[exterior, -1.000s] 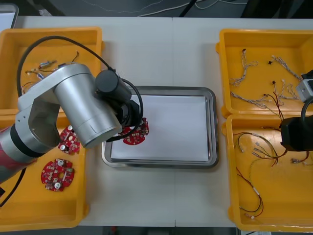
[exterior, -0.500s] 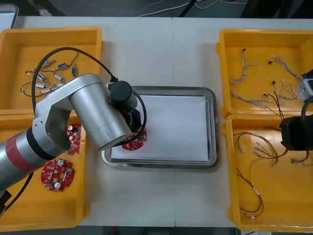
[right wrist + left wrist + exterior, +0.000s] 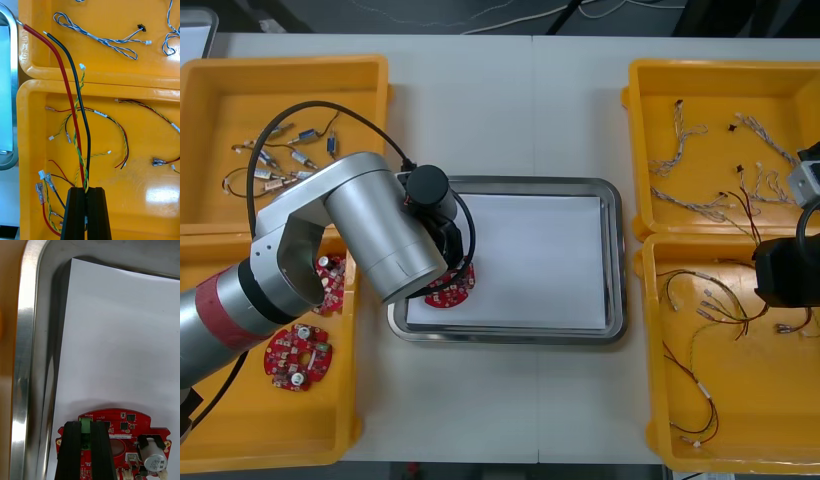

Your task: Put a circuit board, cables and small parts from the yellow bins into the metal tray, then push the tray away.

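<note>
the left end effector (image 3: 89, 424) was low over the metal tray (image 3: 23, 363). its black fingers (image 3: 72, 450) were pinching the green block at the edge of a round red circuit board (image 3: 127, 427). the circuit board sat at the tray's white inside, by the corner nearest the robot on its left. whether it touched the white surface could not be told. the silver left arm (image 3: 370, 240) reached in from the near left bin (image 3: 240, 420), where two more boards (image 3: 297, 354) lay. small metal parts (image 3: 280, 165) lay in the far left bin (image 3: 220, 90).

the right end effector (image 3: 89, 191) hung over the near right bin (image 3: 150, 210). its fingers were pressed almost together on a cable bundle (image 3: 77, 123). a red strand, a black strand and a twisted yellow-green pair rose from between them. the red and black ends reached over the rim of the far right bin (image 3: 112, 71), which held blue and white cables (image 3: 103, 39). loose cables (image 3: 123, 138) lay on the near right bin's floor. the tray stood on the desk (image 3: 510, 110) between the bins.
</note>
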`<action>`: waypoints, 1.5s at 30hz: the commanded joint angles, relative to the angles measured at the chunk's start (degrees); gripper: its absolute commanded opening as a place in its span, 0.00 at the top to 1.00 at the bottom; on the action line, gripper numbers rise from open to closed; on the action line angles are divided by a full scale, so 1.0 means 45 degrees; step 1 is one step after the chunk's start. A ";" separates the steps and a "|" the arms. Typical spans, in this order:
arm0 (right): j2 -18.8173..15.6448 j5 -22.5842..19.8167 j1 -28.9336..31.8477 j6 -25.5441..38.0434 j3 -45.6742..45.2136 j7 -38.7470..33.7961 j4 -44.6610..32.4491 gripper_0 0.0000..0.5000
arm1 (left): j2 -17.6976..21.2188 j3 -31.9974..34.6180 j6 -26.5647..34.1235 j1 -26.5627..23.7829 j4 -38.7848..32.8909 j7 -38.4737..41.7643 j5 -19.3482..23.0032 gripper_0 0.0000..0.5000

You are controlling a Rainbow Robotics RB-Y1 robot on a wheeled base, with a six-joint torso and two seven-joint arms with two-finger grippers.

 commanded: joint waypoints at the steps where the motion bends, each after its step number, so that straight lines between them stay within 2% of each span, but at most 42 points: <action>1: -0.0442 0.0082 -0.0290 0.0043 0.0227 0.0384 -0.0084 1.00 | -0.0285 -0.0198 -0.0260 -0.0471 -0.0092 -0.0862 0.0208 1.00; 17: -0.0423 0.0082 -0.0290 0.0043 0.0227 0.0384 -0.0084 1.00 | -0.0539 -0.0218 -0.0221 -0.0452 -0.0092 -0.0881 0.0599 1.00; 24: -0.0423 0.0062 -0.0290 0.0043 0.0227 0.0364 -0.0104 1.00 | -0.0520 -0.0315 -0.0240 -0.0217 -0.0073 -0.0920 0.0228 1.00; 39: -0.0442 0.0101 -0.0290 0.0043 0.0227 0.0384 -0.0084 1.00 | -0.0461 -0.0315 -0.0416 -0.0178 -0.0073 -0.0901 0.0130 1.00; 41: -0.0423 0.0121 -0.0290 0.0043 0.0227 0.0384 -0.0084 1.00 | -0.0461 -0.0315 -0.0416 -0.0178 -0.0073 -0.0881 0.0111 0.95; 42: -0.0423 0.0140 -0.0290 0.0043 0.0227 0.0364 -0.0084 1.00 | -0.0481 -0.0335 -0.0436 -0.0178 -0.0073 -0.0901 0.0091 0.80; 43: -0.0423 0.0140 -0.0290 0.0043 0.0227 0.0364 -0.0084 1.00 | -0.0481 -0.0335 -0.0416 -0.0178 -0.0073 -0.0901 0.0091 0.73; 44: -0.0442 0.0160 -0.0290 0.0043 0.0227 0.0364 -0.0104 1.00 | -0.0461 -0.0335 -0.0436 -0.0178 -0.0073 -0.0901 0.0072 0.57; 45: -0.0423 0.0180 -0.0290 0.0043 0.0227 0.0364 -0.0104 1.00 | -0.0461 -0.0315 -0.0436 -0.0159 -0.0073 -0.0881 0.0072 0.51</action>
